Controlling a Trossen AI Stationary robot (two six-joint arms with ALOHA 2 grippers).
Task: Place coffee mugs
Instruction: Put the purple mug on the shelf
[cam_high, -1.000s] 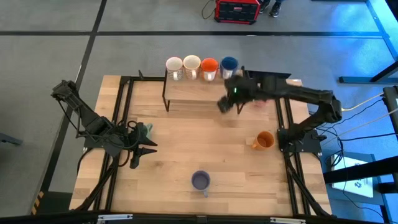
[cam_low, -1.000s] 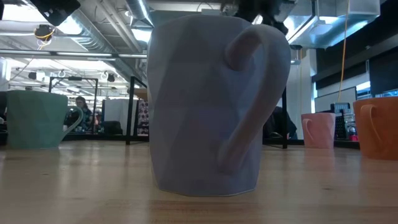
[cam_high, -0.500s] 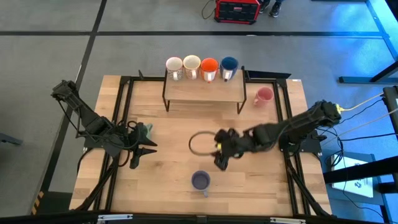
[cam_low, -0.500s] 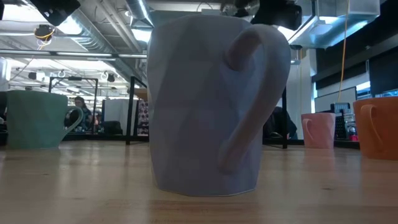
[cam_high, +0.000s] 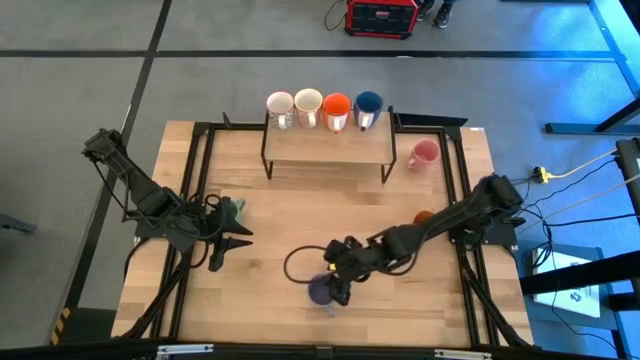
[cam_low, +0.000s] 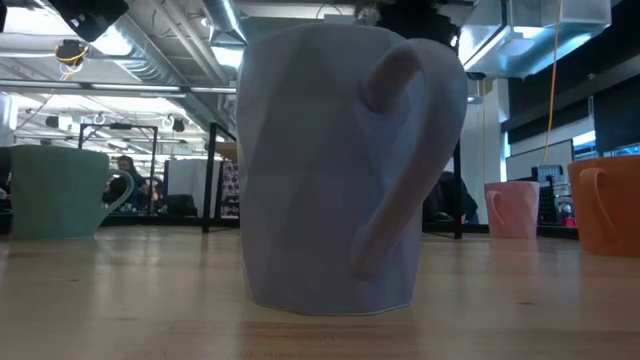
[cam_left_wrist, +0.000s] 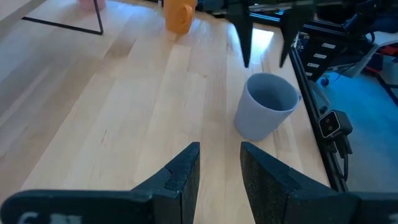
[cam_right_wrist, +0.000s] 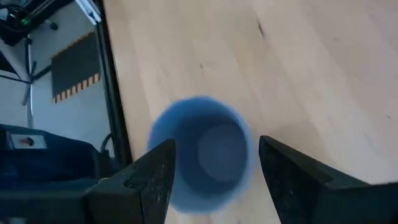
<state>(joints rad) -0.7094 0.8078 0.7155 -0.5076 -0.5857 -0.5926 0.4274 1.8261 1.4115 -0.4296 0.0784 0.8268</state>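
Lavender-grey mug (cam_high: 321, 291) stands upright near the middle of the wooden table's (cam_high: 290, 205) front edge, with the right gripper (cam_high: 338, 281) poised directly above it, fingers spread apart on either side of the rim. Two white mugs (cam_high: 280, 107), a bright orange mug (cam_high: 336, 107) and a blue mug (cam_high: 368, 104) line the rack (cam_high: 325, 145) at the back edge. A pink mug (cam_high: 424, 154) sits by the back right corner. The left gripper (cam_high: 222, 250) waits near the left edge, its fingers parted and empty, beside a pale green mug (cam_high: 234, 209).
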